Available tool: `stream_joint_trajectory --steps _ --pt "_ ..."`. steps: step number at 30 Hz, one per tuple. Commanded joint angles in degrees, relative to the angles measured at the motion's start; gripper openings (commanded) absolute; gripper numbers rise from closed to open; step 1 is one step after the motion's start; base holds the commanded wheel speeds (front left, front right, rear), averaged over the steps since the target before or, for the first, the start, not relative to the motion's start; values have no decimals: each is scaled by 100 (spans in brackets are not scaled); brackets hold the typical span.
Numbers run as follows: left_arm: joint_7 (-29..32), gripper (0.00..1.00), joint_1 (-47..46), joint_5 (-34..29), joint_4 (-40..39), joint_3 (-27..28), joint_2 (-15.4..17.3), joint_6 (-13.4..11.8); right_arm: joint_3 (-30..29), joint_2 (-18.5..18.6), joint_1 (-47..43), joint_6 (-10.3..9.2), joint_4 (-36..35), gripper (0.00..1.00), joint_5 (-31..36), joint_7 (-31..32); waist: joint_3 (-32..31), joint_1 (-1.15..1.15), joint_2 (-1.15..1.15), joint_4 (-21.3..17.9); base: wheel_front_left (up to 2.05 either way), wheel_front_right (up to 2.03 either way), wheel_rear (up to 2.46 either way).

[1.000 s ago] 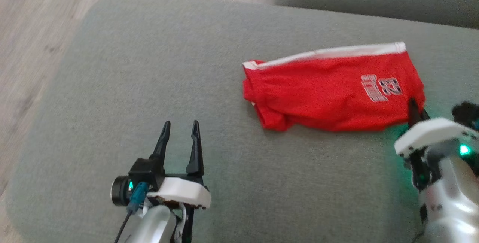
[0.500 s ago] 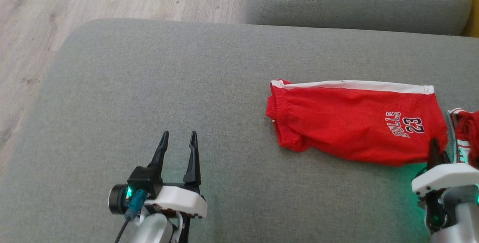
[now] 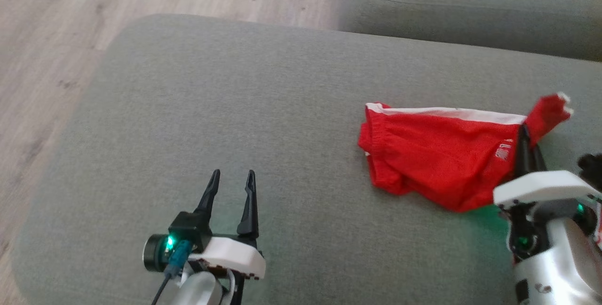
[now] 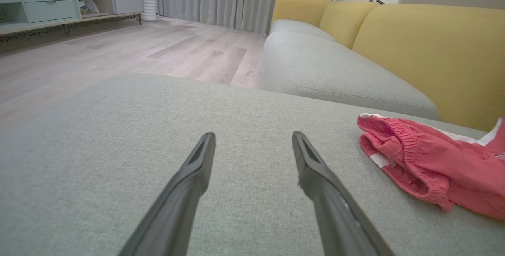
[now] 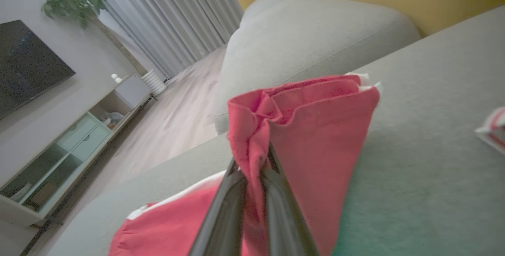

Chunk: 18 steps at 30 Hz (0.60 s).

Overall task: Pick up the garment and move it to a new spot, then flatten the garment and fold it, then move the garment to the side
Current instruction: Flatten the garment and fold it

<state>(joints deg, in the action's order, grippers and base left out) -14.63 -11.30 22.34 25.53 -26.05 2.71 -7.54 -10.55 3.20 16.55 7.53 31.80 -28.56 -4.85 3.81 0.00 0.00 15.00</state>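
Note:
The garment (image 3: 432, 154) is a pair of red shorts with a white side stripe, lying on the grey sofa cushion (image 3: 235, 107) at the right. My right gripper (image 3: 523, 132) is shut on its right end, which is lifted into a peak (image 5: 311, 129) above the cushion. The elastic waistband end (image 4: 398, 145) still rests on the cushion. My left gripper (image 3: 233, 175) hovers open over bare cushion, well to the left of the shorts, with nothing between its fingers (image 4: 197, 165).
Another grey seat cushion (image 3: 470, 9) lies behind, with yellow back cushions (image 4: 426, 47) beyond it. Wooden floor (image 3: 56, 37) runs along the left edge. A bit of another red and white cloth (image 5: 493, 129) lies at the far right. Wide free cushion space spreads left of the shorts.
My right gripper has raised the shorts' right end off the cushion, folding it up and hiding the printed number. The head camera has shifted. The left gripper stays open in place.

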Motion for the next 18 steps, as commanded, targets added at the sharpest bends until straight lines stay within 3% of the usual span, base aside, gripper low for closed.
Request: stream_joint_trajectory --steps 1,7,11,18 --pt "-37 100 -211 50 -129 118 17 7 264 22 242 -4 -210 0 -68 -96 -52 0 0 117 0 0 0" --pt "-37 100 -228 98 -19 0 17 32 1077 69 438 -4 -258 0 -556 -279 -174 0 0 423 0 0 0" --pt "-34 100 -238 115 123 -80 19 41 2110 150 472 -4 -309 0 -1038 -386 -268 0 0 794 0 0 0" --pt "-17 100 -213 141 204 -115 81 57 3189 460 374 -4 4 0 -1463 -446 -354 0 0 1110 0 0 0"
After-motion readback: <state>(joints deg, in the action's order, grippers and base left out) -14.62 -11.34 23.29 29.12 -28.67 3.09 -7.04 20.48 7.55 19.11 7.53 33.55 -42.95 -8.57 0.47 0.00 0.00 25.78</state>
